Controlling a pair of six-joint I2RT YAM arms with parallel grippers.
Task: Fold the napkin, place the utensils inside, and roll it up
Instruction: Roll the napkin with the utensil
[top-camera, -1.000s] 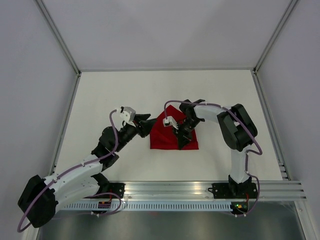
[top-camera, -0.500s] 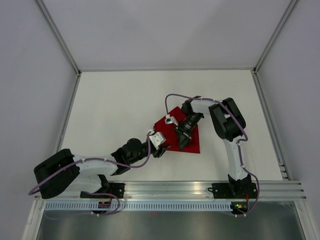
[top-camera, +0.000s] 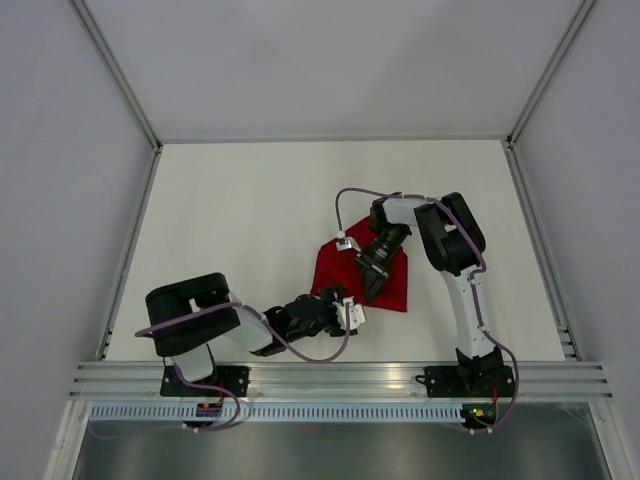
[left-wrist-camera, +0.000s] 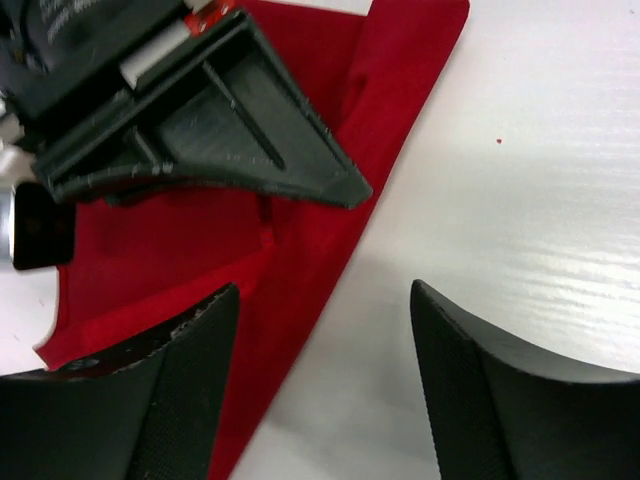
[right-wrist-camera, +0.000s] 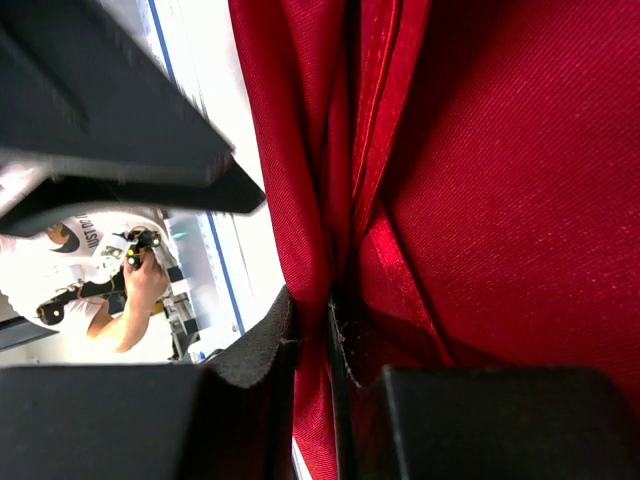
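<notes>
A white table (top-camera: 230, 220) inside grey walls is filling the overhead view, with bare surface lying open on every side of the work. At the near left, the left gripper (left-wrist-camera: 322, 300) is hanging low with its jaws spread wide and holding nothing. One finger is over the near-left edge of the napkin (top-camera: 326, 276), the other over bare table. The red napkin is lying folded at mid-table. To the right, the right gripper (right-wrist-camera: 310, 312) is pinching a raised fold of it between closed fingers. No utensils are showing in any view. The folding step appears to be in hand. Next, the left gripper likely needs to close on that edge without bumping the right gripper's finger just beside it.
</notes>
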